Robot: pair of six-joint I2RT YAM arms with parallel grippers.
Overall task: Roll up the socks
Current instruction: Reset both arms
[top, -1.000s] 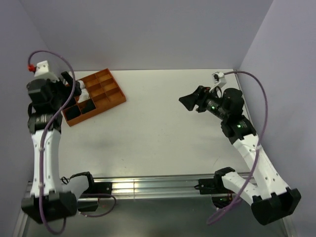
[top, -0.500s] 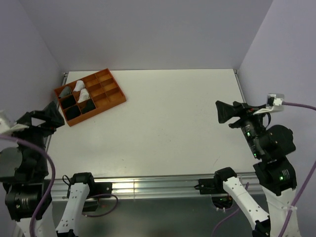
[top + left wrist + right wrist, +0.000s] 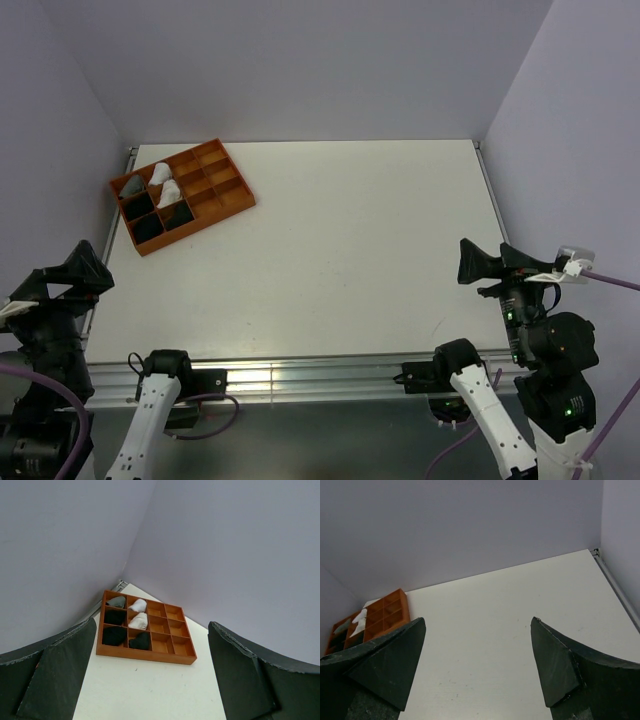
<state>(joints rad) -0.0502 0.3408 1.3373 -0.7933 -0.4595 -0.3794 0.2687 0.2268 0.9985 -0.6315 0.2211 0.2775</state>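
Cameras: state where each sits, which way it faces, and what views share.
Top external: above and behind the arms, looking down on the table; left gripper and right gripper show.
Left wrist: high at the near left, facing the orange tray; own fingers frame it.
Right wrist: high at the near right, facing the back wall; own fingers show.
Shared: the tray appears in all three.

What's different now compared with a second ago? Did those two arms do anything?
Both arms pulled back toward the near edge. The left gripper left its spot above the orange tray, and the right gripper withdrew from over the middle of the table. Both now stand open and empty. The tray and the rolled socks in its compartments stayed where they were.
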